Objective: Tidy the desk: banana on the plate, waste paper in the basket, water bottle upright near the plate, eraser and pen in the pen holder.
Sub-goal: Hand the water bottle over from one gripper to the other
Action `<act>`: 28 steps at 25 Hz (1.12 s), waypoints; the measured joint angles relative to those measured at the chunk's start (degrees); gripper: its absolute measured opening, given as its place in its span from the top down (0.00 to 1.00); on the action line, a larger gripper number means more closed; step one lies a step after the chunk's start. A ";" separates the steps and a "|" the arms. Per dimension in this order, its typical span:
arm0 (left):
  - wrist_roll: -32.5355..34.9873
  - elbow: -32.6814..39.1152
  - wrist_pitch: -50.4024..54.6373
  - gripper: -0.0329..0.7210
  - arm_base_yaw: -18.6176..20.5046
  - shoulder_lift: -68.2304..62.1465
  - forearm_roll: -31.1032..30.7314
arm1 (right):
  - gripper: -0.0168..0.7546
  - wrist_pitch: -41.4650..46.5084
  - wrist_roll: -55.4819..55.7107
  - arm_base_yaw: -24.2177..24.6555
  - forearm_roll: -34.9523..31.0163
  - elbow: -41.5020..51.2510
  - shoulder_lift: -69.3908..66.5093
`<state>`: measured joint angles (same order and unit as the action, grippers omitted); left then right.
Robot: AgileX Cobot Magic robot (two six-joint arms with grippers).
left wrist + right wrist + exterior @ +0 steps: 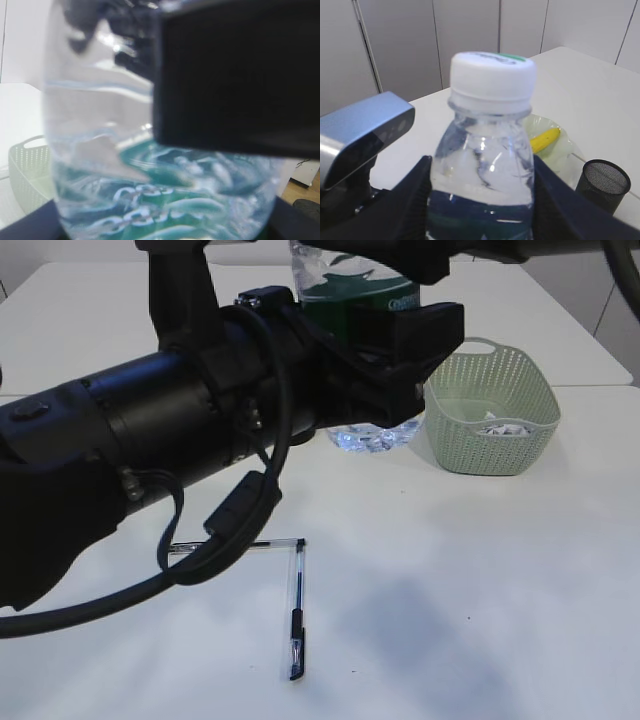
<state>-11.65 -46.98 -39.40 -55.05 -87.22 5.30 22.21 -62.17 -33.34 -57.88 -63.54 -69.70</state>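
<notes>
Exterior view: left arm (150, 430) lies level across the desk (450, 580), its gripper (400, 350) straddling the upright water bottle (365, 300) beside the basket (492, 412). Right gripper (480, 200) pinches the bottle, cap (492, 75) up; whether the left fingers press it, I cannot tell.

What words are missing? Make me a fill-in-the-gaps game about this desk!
The banana lies on the pale green ____.
The waste paper sits inside the ____.
The water bottle has a ____ cap.
The pen lies flat on the ____.
Missing words: plate; basket; white; desk.
</notes>
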 joint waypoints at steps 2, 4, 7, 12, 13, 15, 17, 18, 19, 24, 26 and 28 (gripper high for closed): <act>0.00 0.00 0.00 0.35 0.00 0.00 0.00 | 0.49 0.00 -0.03 0.00 0.00 0.00 0.00; -0.04 0.00 0.00 0.38 0.00 0.00 0.00 | 0.49 0.00 -0.14 0.00 0.00 0.00 0.00; -0.04 0.00 0.00 0.41 0.00 0.00 0.00 | 0.49 0.00 -0.14 0.00 0.00 0.00 0.00; -0.04 0.00 0.00 0.41 0.00 0.00 0.00 | 0.48 0.00 -0.16 0.00 -0.10 0.00 0.00; -0.04 0.00 0.00 0.41 0.00 0.00 0.00 | 0.46 -0.10 -0.16 0.00 -0.10 0.00 0.00; 0.23 0.00 0.00 0.42 0.00 0.00 0.00 | 0.42 -0.22 -0.16 0.00 -0.21 0.00 0.00; 0.80 0.00 0.00 0.43 0.00 0.00 0.00 | 0.39 -0.33 -0.16 0.00 -0.21 0.00 0.00; 1.22 0.00 0.00 0.43 0.00 0.00 0.00 | 0.38 -0.42 -0.16 0.00 -0.21 0.00 0.00; 1.72 0.00 0.00 0.43 0.00 0.00 0.00 | 0.38 -0.42 -0.16 0.00 -0.21 0.00 0.00; 3.22 0.00 0.00 0.43 0.34 0.00 0.23 | 0.37 -0.86 -0.16 -0.12 -0.21 0.00 0.00; 3.45 0.00 0.00 0.43 0.87 0.00 0.11 | 0.36 -1.22 -0.16 -0.12 -0.21 0.00 0.00; 3.79 0.00 -0.08 0.43 1.40 0.00 -0.38 | 0.35 -1.59 -0.16 -0.12 -0.21 0.00 0.00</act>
<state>-7.87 -46.98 -39.48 -53.65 -87.22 4.93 20.62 -62.33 -33.47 -58.09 -63.54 -69.70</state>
